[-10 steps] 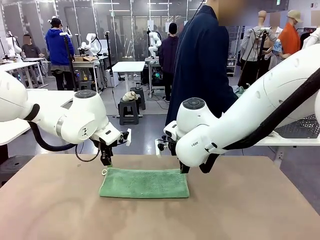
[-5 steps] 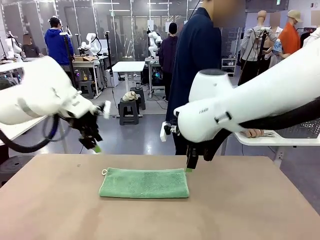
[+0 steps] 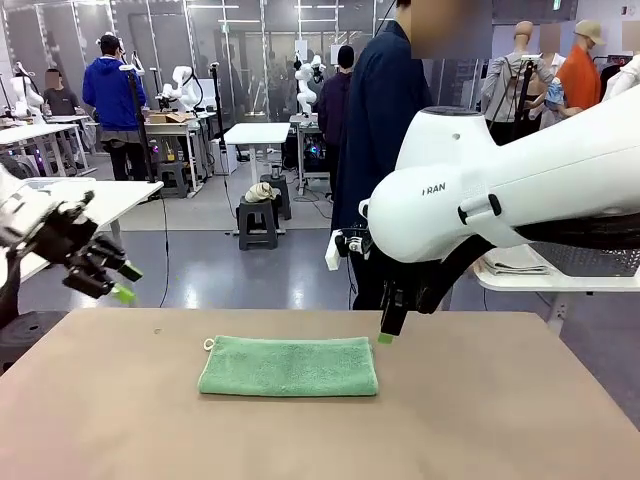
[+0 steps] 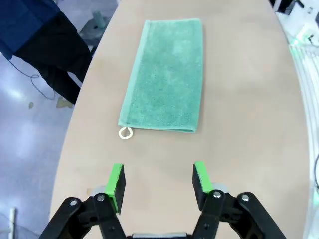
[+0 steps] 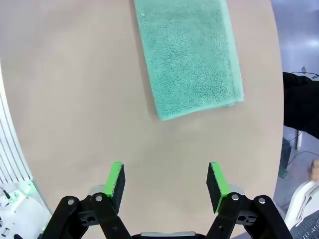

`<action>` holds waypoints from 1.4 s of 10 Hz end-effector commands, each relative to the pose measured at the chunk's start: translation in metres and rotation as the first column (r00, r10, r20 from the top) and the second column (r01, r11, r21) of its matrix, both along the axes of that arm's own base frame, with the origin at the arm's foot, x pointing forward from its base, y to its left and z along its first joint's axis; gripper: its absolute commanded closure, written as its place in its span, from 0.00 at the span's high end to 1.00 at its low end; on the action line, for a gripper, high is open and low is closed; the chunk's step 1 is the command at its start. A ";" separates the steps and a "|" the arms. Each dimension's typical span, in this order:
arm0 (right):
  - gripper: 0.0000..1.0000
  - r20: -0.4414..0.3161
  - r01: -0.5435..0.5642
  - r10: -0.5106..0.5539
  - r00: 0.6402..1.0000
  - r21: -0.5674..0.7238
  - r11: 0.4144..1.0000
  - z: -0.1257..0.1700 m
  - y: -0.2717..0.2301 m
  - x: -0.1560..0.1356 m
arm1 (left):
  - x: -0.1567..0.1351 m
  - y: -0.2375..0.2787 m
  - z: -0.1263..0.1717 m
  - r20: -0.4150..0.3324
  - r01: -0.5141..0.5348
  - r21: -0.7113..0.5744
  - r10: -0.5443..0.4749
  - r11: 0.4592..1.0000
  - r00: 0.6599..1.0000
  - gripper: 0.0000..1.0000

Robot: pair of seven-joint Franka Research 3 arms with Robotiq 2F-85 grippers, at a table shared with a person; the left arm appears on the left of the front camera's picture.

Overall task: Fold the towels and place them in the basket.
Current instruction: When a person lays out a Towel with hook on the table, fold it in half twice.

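Tan tabletop [image 3: 500, 420] | folded mint-green terry towel [image 3: 288, 366], long axis side-to-side; right gripper [image 3: 386, 335] nearer, beside its right end; left gripper [image 3: 127, 283] well apart | both jaws apart, empty

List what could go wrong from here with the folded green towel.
1. The mint-green folded terry towel lies free, with the left tool and the right tool both open and off it. A pinch on only one layer could undo the fold.
2. Its small white corner loop sticks out and might snag a finger.
3. It lies near the tan table's far edge, by the person in dark blue. A drag could push it off.
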State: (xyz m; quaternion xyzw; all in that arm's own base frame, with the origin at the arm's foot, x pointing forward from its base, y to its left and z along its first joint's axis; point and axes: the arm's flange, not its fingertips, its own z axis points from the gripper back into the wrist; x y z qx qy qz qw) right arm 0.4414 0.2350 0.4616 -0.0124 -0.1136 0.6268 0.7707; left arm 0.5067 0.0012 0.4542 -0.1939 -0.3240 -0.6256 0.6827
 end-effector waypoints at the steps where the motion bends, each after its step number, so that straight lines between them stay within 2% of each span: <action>1: 0.83 0.014 0.002 -0.002 1.000 -0.006 1.000 -0.002 0.002 0.007 | -0.014 0.017 -0.017 0.005 0.036 -0.105 -0.036 0.994 0.999 0.69; 3: 0.83 0.014 0.002 -0.002 1.000 -0.006 1.000 -0.002 0.002 0.007 | -0.013 0.034 -0.027 -0.006 0.060 -0.169 -0.061 0.984 0.998 0.69; 5: 0.83 0.001 0.000 0.000 1.000 -0.002 1.000 -0.004 0.000 0.005 | -0.011 0.043 -0.029 -0.003 0.080 -0.179 -0.082 0.981 0.997 0.69; 7: 0.83 -0.004 0.106 -0.106 0.994 0.077 0.991 -0.001 0.000 0.006 | -0.013 0.046 -0.026 0.006 0.077 -0.162 -0.077 0.984 0.997 0.69; 8: 0.83 -0.007 0.217 -0.217 0.976 0.118 0.969 -0.001 0.003 0.008 | -0.017 0.040 -0.031 -0.022 0.056 -0.153 -0.060 0.987 0.998 0.69; 9: 0.83 -0.032 0.376 -0.375 0.926 0.132 0.917 -0.003 0.007 0.009 | -0.017 0.040 -0.031 -0.022 0.056 -0.153 -0.060 0.987 0.998 0.69; 10: 0.83 -0.097 0.546 -0.537 0.838 0.150 0.825 -0.003 0.010 0.010 | -0.017 0.040 -0.031 -0.022 0.056 -0.153 -0.060 0.987 0.998 0.69; 11: 0.83 -0.152 0.676 -0.659 0.737 0.161 0.719 -0.005 0.013 0.012 | -0.017 0.040 -0.031 -0.022 0.056 -0.153 -0.060 0.987 0.998 0.69; 12: 0.83 -0.195 0.817 -0.794 0.576 0.124 0.563 -0.006 0.015 0.013 | -0.017 0.040 -0.031 -0.022 0.056 -0.153 -0.060 0.987 0.998 0.69; 13: 0.83 -0.213 0.888 -0.863 0.459 0.107 0.447 -0.008 0.017 0.014 | -0.017 0.040 -0.031 -0.022 0.056 -0.153 -0.060 0.987 0.998 0.69; 14: 0.83 -0.247 0.924 -0.891 0.382 0.117 0.364 -0.010 0.018 0.014 | -0.017 0.040 -0.031 -0.022 0.056 -0.153 -0.060 0.987 0.998 0.69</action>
